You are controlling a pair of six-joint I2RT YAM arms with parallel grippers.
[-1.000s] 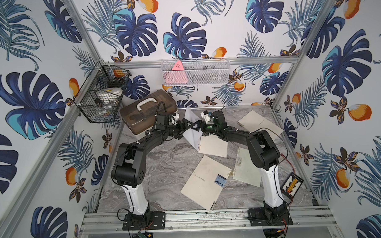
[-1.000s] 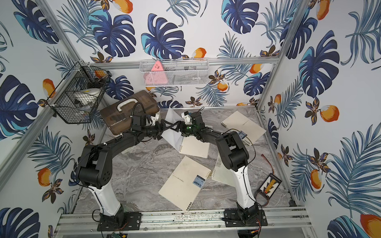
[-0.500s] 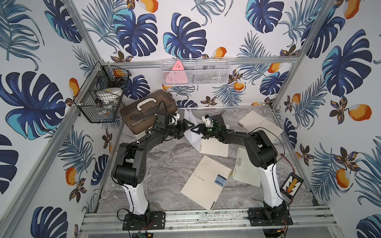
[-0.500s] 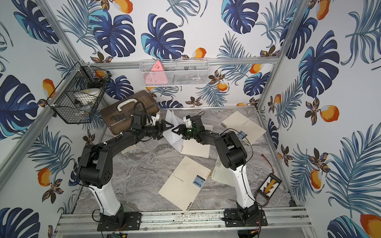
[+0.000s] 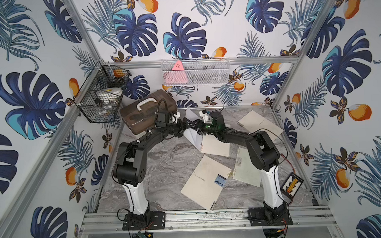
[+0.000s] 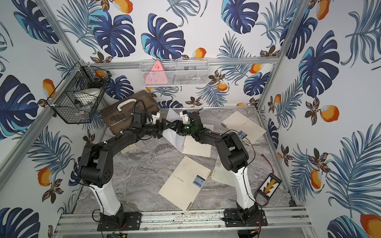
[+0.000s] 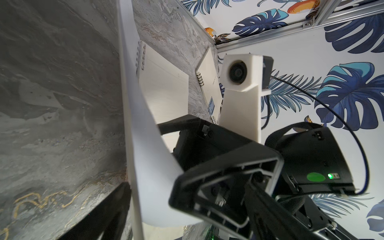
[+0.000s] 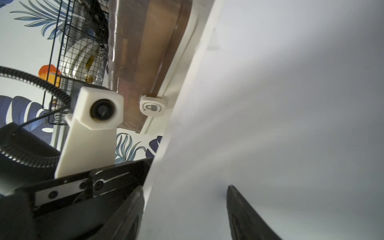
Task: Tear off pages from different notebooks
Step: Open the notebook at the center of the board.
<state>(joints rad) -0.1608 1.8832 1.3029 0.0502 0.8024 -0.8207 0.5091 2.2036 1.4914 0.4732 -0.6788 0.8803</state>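
Note:
A thin white page (image 5: 192,135) stands lifted off a small open notebook (image 5: 215,146) at the back middle of the table, still joined at the coil. My left gripper (image 5: 186,124) and right gripper (image 5: 198,124) meet nose to nose at this page. Both are open. In the left wrist view one of my left fingers (image 7: 99,218) lies beside the page (image 7: 143,145) edge. The right gripper (image 8: 187,216) has the page (image 8: 270,104) across its wide gap. A large CAMP-labelled notebook (image 5: 204,186) lies at the front. A small notebook (image 5: 246,170) and another large notebook (image 5: 259,124) lie by the right arm.
A brown-lidded box with a white handle (image 5: 147,113) sits at the back left, close behind the left wrist. A black wire basket (image 5: 101,98) hangs on the left wall and a white mesh tray (image 5: 194,72) on the back wall. A small orange-and-black device (image 5: 292,183) with cables lies front right.
My right gripper has moved up a little. The page's lifted part has stayed in about the same place. The left arm has barely moved.

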